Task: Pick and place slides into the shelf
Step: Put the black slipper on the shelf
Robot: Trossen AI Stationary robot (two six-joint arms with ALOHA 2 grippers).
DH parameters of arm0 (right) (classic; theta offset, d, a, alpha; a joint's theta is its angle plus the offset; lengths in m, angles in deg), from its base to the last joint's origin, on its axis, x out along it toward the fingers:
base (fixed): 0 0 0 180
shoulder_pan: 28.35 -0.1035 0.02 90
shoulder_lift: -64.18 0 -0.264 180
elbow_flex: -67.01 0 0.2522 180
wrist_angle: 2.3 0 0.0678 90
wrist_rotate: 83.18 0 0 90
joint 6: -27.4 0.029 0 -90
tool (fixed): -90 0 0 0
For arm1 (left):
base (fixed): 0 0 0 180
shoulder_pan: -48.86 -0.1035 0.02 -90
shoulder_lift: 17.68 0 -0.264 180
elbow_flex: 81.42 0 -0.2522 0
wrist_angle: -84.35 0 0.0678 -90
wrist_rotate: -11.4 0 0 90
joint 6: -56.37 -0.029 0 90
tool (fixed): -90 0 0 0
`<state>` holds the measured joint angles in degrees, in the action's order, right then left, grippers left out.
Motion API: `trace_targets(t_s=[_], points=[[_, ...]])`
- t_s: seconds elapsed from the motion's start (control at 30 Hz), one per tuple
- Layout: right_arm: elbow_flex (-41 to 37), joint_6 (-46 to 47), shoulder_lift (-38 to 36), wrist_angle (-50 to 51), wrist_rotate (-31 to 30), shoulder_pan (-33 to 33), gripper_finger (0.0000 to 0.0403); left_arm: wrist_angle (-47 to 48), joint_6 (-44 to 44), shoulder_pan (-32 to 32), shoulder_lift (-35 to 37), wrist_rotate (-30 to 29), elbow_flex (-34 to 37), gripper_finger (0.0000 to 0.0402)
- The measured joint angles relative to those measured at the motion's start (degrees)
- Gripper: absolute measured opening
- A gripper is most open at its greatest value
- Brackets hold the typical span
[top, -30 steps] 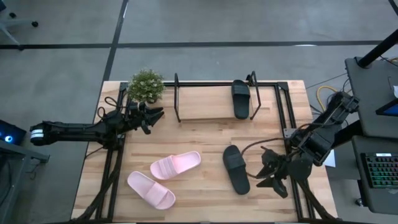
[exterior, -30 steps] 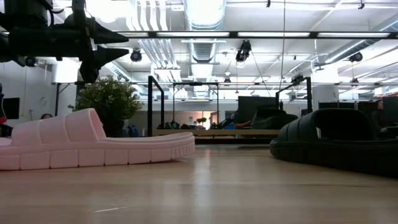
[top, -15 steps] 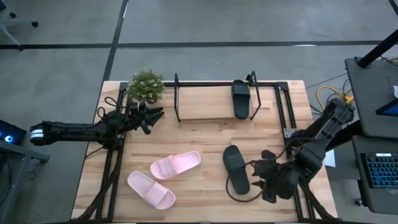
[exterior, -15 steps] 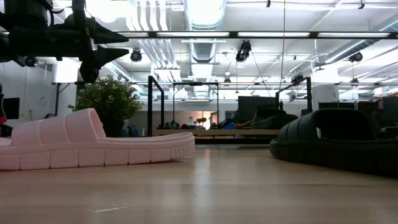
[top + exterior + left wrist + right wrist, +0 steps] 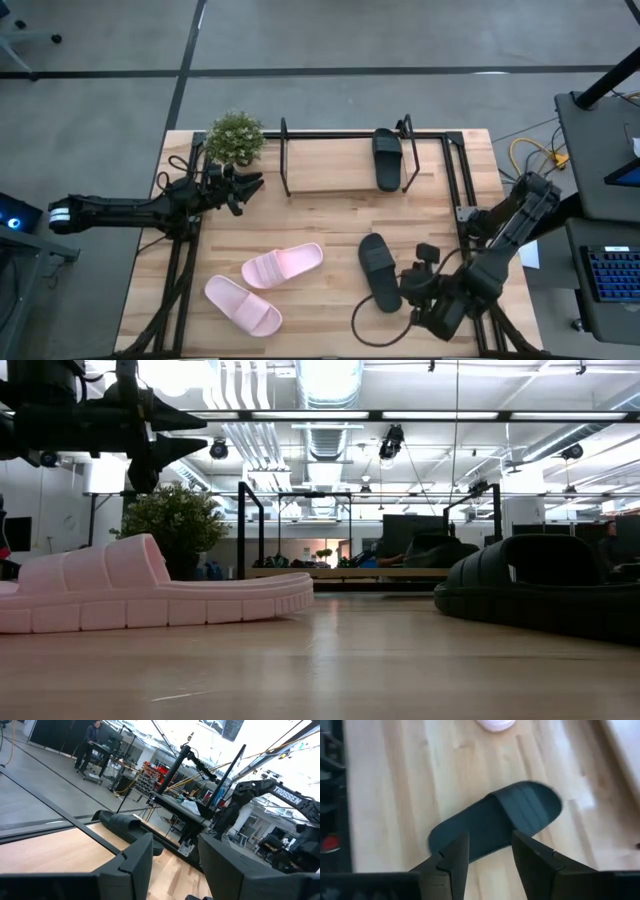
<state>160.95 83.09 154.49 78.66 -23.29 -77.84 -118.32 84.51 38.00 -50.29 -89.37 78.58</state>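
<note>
One black slide (image 5: 380, 271) lies flat on the table at the near right, its sole down; the low view shows it as the black slide (image 5: 540, 586). My right gripper (image 5: 490, 855) hovers open above its heel end (image 5: 465, 840), fingers slanting down, clear of it; in the high view my right gripper (image 5: 408, 288) is just right of the slide. A second black slide (image 5: 387, 158) rests on the shelf (image 5: 330, 165). Two pink slides (image 5: 282, 265) (image 5: 243, 305) lie at the near left. My left gripper (image 5: 245, 185) waits open beside the shelf's left end.
A potted plant (image 5: 235, 137) stands at the far left corner, next to the shelf. A dark cable loop (image 5: 375, 330) from my right arm hangs low near the table's front edge. Black frame rails (image 5: 465, 200) run along both table sides. Bare wood lies between the slides and the shelf.
My right gripper has moved toward the table's left and near edges and down, tipping from nearly level to steeply downward and rolling, so it now stands over the black slide on the table. The slides have not moved.
</note>
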Motion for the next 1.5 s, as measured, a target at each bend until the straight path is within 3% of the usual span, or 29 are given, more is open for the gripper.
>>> trace_targets(t_s=[0.13,0.33,0.9,1.5], points=[[-0.1,0.5,1.0,0.1,-4.4,-1.2,0.0131,0.0,0.0,0.0,0.0,0.0,0.0,0.0144],[-0.8,1.3,2.5,0.0,-5.3,-1.9,0.0126,0.2,0.0,0.0,0.0,0.0,0.0,0.0144],[-3.7,9.5,6.7,2.6,-8.9,-2.3,0.0207,1.5,0.0,0.0,0.0,0.0,0.0,0.0144],[-11.7,6.9,6.6,-5.2,-12.0,-2.4,0.021,1.4,0.0,0.0,0.0,0.0,0.0,0.0144]])
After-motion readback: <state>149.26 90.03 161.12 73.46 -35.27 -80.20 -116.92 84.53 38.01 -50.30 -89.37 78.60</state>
